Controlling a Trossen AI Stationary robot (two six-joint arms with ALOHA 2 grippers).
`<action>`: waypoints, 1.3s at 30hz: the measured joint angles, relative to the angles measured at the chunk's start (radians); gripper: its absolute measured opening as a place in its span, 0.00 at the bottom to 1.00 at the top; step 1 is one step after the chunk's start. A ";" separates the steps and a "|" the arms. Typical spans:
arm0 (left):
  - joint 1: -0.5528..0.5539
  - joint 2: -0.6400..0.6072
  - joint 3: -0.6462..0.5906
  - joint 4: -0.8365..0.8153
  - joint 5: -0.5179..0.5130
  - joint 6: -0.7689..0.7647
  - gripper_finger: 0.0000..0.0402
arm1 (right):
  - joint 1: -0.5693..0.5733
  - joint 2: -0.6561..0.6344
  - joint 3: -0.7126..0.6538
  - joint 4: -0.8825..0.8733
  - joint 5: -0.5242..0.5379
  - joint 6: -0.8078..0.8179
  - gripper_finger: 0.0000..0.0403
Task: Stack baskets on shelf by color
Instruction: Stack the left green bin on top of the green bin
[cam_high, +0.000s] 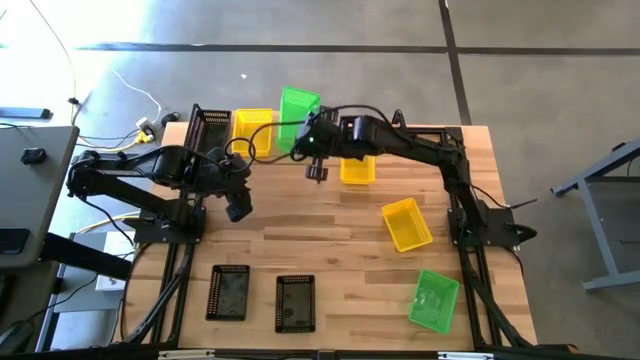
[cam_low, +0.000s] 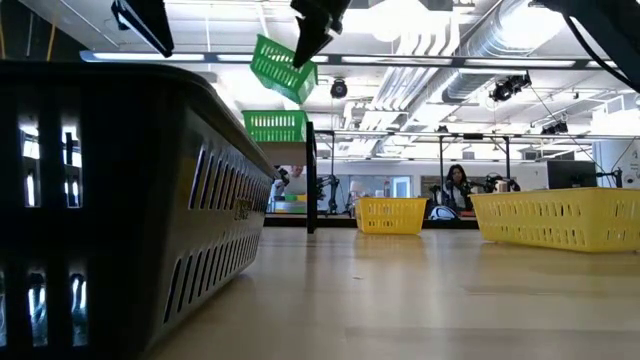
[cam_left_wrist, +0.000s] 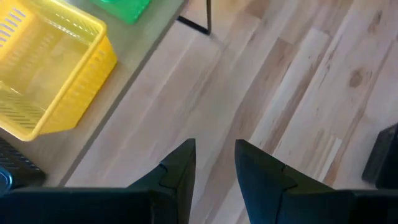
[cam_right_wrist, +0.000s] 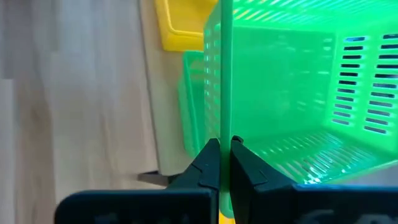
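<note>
The right gripper (cam_right_wrist: 220, 163) pinches a green basket (cam_right_wrist: 292, 93) by its wall above the shelf (cam_left_wrist: 134, 62); the left gripper (cam_left_wrist: 214, 165) hangs spread nearby.

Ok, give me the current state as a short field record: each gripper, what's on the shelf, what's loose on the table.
right gripper: shut on green basket, held tilted above the shelf
left gripper: open, empty, over bare table
on shelf: black basket, yellow basket, another green basket
loose on table: two yellow, one green, two black
</note>
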 joint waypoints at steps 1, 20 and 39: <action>0.006 0.000 0.000 0.005 -0.002 -0.005 0.25 | -0.009 0.004 0.000 0.010 -0.022 -0.004 0.00; 0.100 0.000 0.000 0.005 -0.004 -0.041 0.25 | -0.056 0.010 -0.077 0.028 -0.054 -0.017 0.00; 0.115 0.000 0.000 0.002 -0.001 -0.041 0.25 | -0.068 0.036 -0.083 0.039 -0.065 -0.028 0.00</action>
